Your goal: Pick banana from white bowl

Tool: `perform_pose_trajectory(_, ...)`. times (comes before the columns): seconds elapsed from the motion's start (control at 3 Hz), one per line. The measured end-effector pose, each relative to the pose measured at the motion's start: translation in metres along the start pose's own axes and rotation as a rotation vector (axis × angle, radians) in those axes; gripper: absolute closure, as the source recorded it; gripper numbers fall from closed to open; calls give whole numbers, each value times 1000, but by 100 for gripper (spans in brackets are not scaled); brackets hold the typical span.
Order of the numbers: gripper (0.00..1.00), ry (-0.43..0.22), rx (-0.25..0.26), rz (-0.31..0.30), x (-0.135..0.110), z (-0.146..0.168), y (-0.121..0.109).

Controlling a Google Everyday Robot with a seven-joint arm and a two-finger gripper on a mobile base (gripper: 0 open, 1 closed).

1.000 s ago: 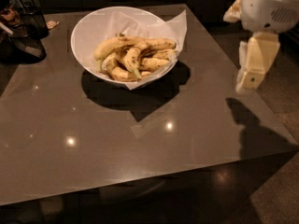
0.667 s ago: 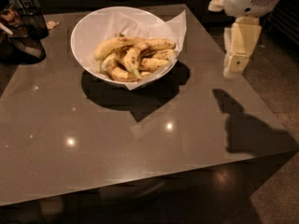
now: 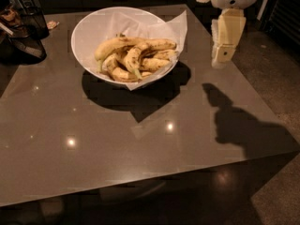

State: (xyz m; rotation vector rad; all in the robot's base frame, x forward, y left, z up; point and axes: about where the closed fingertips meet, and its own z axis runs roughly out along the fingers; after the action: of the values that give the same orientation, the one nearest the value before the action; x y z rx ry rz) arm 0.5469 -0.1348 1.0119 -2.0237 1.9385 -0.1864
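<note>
banana [image 3: 115, 45] in bowl [image 3: 83, 26] (on table [image 3: 117, 144]), gripper [image 3: 221, 59] at right

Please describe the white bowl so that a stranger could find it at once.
On the dark glossy table, look at the far half, left of the gripper hanging near the right edge. The white bowl is wide and round, holds yellow bananas, and has white paper poking over its rim, unlike the dark containers at the far-left corner.

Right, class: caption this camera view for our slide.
Gripper hangs apart from the white bowl; banana lies inside among other bananas.
</note>
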Motion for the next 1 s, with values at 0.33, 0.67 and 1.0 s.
perform_pose_trajectory(0.33, 0, -32, -1, -9, -11, 0, -19)
perform_pose_trajectory(0.67, 2, -73, 4, -41, -33, 0, -46)
perform_pose_trajectory(1.0, 5, -93, -1, -69, -53, 14, -68)
